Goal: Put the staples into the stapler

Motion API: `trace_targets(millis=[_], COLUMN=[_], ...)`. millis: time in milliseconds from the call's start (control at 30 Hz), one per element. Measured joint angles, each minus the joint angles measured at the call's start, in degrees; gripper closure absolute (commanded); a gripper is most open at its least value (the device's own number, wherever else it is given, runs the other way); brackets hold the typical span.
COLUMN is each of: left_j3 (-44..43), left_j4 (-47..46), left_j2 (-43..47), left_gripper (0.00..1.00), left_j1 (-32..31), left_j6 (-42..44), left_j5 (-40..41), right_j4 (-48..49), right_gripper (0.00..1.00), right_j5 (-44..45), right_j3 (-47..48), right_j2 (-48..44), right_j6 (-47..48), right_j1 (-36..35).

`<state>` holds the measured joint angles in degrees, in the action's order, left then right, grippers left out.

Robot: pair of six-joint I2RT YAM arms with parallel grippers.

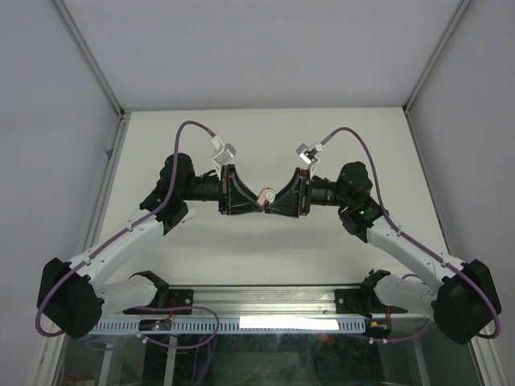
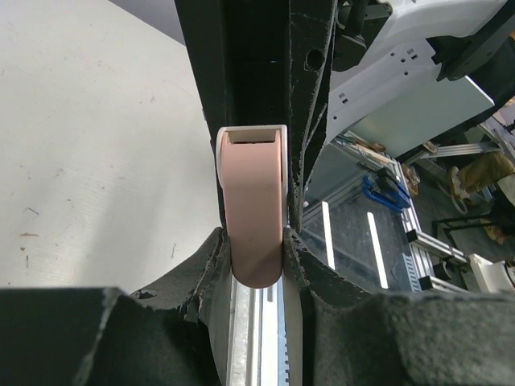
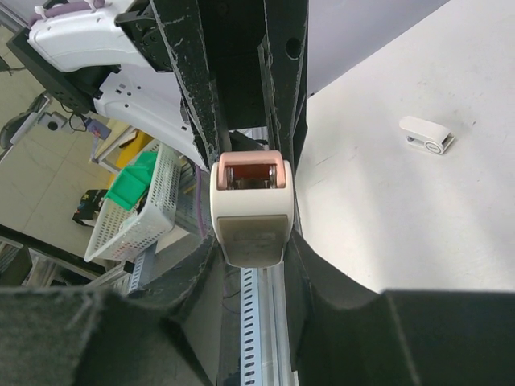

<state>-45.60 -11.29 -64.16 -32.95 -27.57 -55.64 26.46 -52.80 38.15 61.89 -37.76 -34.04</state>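
From above, the left tool (image 1: 251, 199) and right tool (image 1: 280, 201) meet tip to tip over the table (image 1: 265, 145), and the stapler (image 1: 265, 194) sits between them, its long axis running from one tool across to the other. In the left wrist view, the left tool (image 2: 256, 251) is narrow, its two fingers pressing the sides of the stapler (image 2: 253, 209). The pink face is turned to the camera, the rounded end sits between the fingers, and the long axis runs straight out along the tool. The squared, white-rimmed end points away, toward the black fingers of the other tool beyond. In the right wrist view, the right tool (image 3: 253, 251) is also narrow and clamped on the stapler (image 3: 251, 229). Here the cream face shows, and the long axis again lies along the tool. The pink-framed hollow end points away from this tool. A white piece (image 3: 426, 134) lies flat on the table (image 3: 386, 217), right of this tool and well apart. I cannot tell whether it is the staples.
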Motion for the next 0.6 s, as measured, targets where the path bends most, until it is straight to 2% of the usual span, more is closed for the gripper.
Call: trace_targets(millis=[600], left_j3=[-1.2], left_j4=[7.1], left_j2=[-0.1], left_gripper=[1.0], left_j1=[-0.1], left_j6=[6.2], left_j5=[0.0], right_j4=[-28.6], right_gripper=[1.0], right_j5=[-2.2], right_j3=[10.1], right_j2=[0.3], right_j6=[17.5], right_j1=[0.8])
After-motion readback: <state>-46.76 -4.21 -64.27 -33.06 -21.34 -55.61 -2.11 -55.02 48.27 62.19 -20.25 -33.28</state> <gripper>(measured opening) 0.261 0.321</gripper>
